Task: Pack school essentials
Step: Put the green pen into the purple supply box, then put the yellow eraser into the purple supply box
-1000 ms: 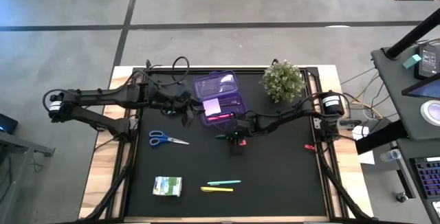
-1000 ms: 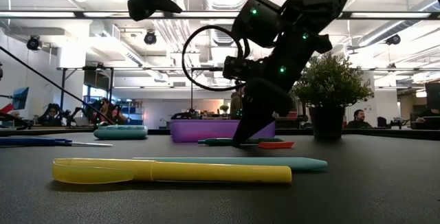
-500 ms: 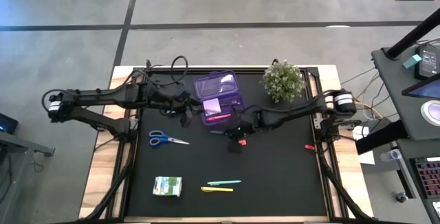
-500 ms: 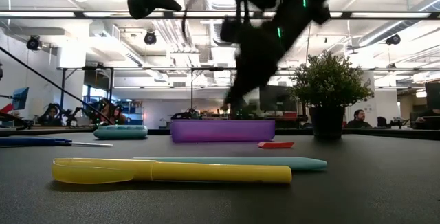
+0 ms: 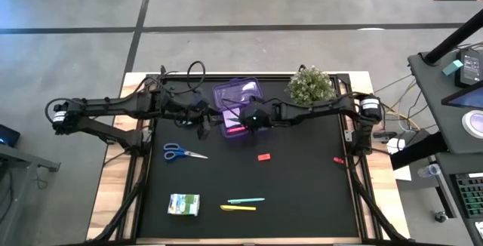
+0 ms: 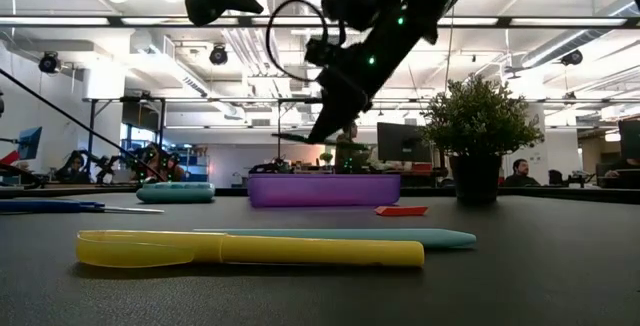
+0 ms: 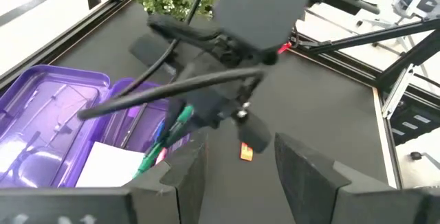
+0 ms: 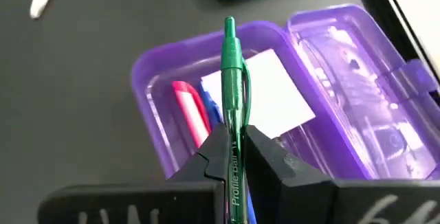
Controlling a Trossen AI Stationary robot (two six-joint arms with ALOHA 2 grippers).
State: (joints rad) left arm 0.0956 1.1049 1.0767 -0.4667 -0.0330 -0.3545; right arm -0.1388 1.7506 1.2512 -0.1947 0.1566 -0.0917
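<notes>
Right pincer point(image 8: 234, 157): clamped on your green pen point(image 8: 233, 86), held above the open purple case point(image 8: 161, 107) | case holds pink pen point(image 8: 187, 107), blue pen, white pad point(image 8: 271, 93) | left pincer point(image 7: 237, 165): jaws apart, empty, beside the case | scissors point(image 5: 181, 153), packet point(image 5: 184, 204), teal pen point(image 5: 246, 200), yellow marker point(image 5: 238, 208) on tabletop point(image 5: 302, 186), well apart from case.

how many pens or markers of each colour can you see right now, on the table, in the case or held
green pen, held in the right end effector over the purple case: 1
pink pen, in the case: 1
teal pen, on the table: 1
yellow marker, on the table: 1
blue pen, in the case: 1
total: 5
</notes>
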